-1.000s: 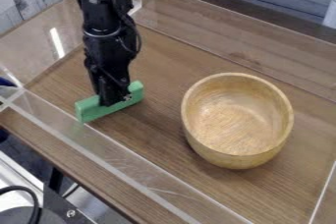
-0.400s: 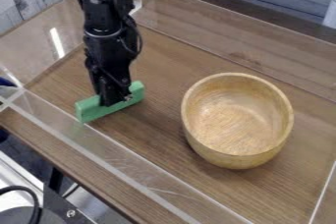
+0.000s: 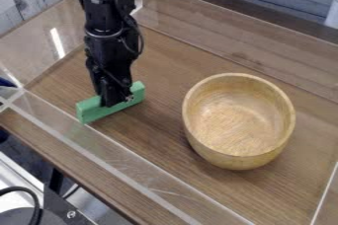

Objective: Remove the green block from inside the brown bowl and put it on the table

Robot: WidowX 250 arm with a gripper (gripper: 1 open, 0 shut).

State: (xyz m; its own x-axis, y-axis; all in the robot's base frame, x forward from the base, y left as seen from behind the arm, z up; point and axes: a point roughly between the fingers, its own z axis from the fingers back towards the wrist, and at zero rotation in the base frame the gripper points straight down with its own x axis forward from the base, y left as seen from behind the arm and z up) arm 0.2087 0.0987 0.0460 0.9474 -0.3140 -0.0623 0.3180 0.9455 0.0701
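One gripper [image 3: 113,93], pointing straight down, jaws clamped on the one green block [image 3: 109,102]. Block sat flat on the table [image 3: 199,46], left of the one brown bowl [image 3: 239,120] and well apart from it. Bowl held nothing. Clear acrylic wall [image 3: 93,155] ran just in front of the block.

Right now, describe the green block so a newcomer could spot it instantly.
Start at the wooden table with its clear low walls, and find the round tan bowl on the right. Look left of it to the black claw pointing straight down. The green block lies under it, the only bright green thing there.
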